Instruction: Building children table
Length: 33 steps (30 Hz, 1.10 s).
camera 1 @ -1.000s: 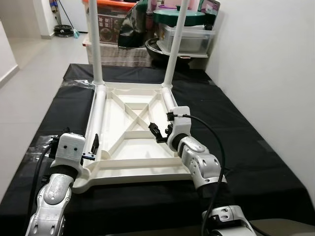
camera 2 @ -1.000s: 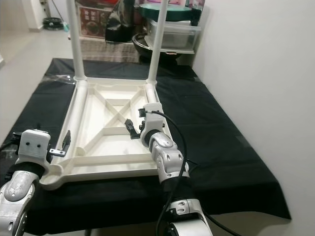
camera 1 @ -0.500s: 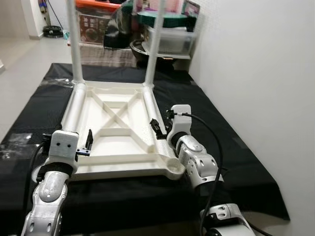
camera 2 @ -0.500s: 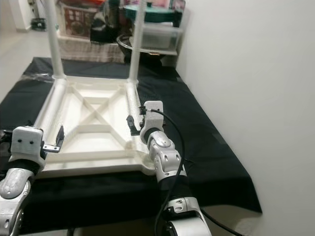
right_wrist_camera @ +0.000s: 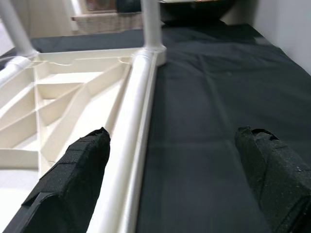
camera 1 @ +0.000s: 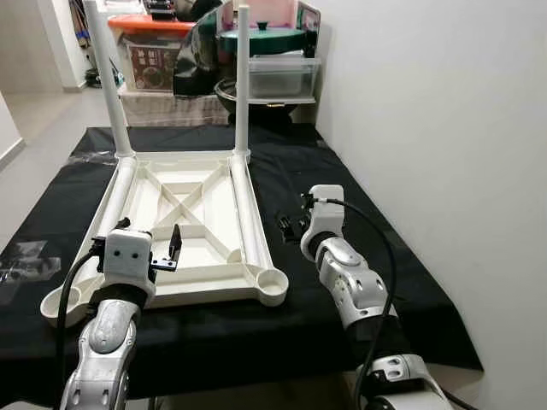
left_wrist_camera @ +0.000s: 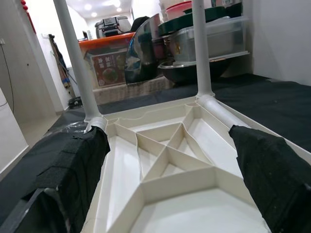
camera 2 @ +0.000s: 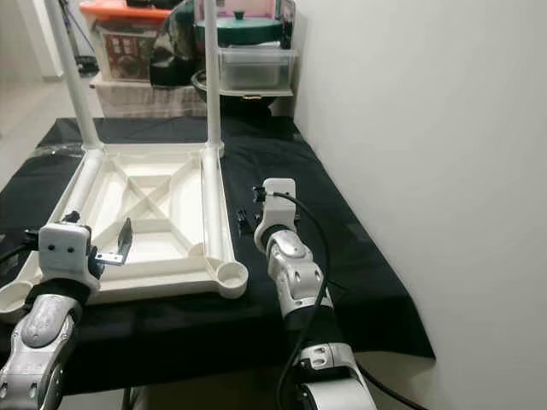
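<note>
Head views: the right gripper (camera 1: 285, 227) has left the tabletop (camera 1: 184, 222), centre-left on the desk (camera 1: 385, 248); left gripper (camera 1: 175, 248) above its near edge. Wrist views: both jaws wide, empty; two legs (camera 1: 242, 81) fitted, near sockets still empty

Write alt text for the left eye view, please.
An upside-down white table top lies on a black cloth, with two legs standing at its far corners. The open left gripper hovers over its near edge; the open right gripper hangs beside it.
</note>
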{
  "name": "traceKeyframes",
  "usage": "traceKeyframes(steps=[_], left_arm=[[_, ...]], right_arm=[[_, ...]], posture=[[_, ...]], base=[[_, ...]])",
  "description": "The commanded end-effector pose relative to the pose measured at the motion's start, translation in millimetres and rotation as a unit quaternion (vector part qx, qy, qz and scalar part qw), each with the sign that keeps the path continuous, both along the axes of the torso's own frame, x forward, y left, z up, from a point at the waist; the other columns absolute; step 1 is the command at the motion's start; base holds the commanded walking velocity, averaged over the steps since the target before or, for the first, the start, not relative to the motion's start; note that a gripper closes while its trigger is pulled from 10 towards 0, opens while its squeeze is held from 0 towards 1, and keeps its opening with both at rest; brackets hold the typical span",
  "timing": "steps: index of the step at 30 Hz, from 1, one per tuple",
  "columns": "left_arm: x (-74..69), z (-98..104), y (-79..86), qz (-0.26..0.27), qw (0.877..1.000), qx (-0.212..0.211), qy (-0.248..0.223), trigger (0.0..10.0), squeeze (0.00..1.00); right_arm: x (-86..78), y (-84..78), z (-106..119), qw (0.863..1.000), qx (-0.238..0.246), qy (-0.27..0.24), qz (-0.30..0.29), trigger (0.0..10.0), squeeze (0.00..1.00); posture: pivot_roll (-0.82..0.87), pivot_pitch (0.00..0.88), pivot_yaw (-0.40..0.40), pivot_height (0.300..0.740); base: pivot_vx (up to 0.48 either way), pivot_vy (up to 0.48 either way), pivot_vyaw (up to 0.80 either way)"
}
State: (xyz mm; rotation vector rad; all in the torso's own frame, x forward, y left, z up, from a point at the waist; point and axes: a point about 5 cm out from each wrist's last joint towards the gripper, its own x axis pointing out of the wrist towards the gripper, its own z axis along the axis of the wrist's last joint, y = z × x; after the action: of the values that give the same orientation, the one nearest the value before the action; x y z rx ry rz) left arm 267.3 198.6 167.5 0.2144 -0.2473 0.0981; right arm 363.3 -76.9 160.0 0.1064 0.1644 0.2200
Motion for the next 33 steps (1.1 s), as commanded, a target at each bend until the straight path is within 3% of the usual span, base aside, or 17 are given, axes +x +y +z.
traceKeyframes(steps=[1, 15, 24, 31, 33], left_arm=[[2.2, 1.7, -4.0, -0.005, 1.000, -0.006, -0.006, 10.0, 0.00], [3.1, 0.4, -8.7, -0.013, 1.000, -0.009, -0.004, 10.0, 0.00], [3.5, -1.7, -10.9, -0.009, 1.000, -0.012, -0.001, 10.0, 0.00], [-2.9, -13.7, 0.6, 0.024, 0.999, -0.004, 0.027, 10.0, 0.00], [-10.1, -31.5, 20.7, 0.094, 0.993, 0.004, 0.069, 10.0, 0.00]], right_arm=[[1.1, 3.7, 1.9, 1.000, -0.008, -0.007, 0.010, 10.0, 0.00], [0.9, 3.0, -1.9, 1.000, -0.007, 0.001, 0.016, 10.0, 0.00], [0.9, 4.5, -2.9, 0.999, -0.010, 0.007, 0.035, 10.0, 0.00], [-0.6, 12.6, -3.3, 0.996, 0.052, 0.052, 0.057, 10.0, 0.00], [-2.3, 21.6, -5.3, 0.990, 0.066, 0.084, 0.096, 10.0, 0.00]], posture=[[0.09, 0.000, -0.102, 0.740], [0.08, 0.000, -0.102, 0.740], [0.09, 0.000, -0.101, 0.740], [0.09, 0.000, -0.101, 0.740], [0.09, 0.000, -0.101, 0.740]], base=[[0.386, 0.000, 0.00], [0.380, 0.000, 0.04], [0.084, 0.000, 0.00], [0.000, 0.000, 0.00], [0.000, 0.000, 0.00]])
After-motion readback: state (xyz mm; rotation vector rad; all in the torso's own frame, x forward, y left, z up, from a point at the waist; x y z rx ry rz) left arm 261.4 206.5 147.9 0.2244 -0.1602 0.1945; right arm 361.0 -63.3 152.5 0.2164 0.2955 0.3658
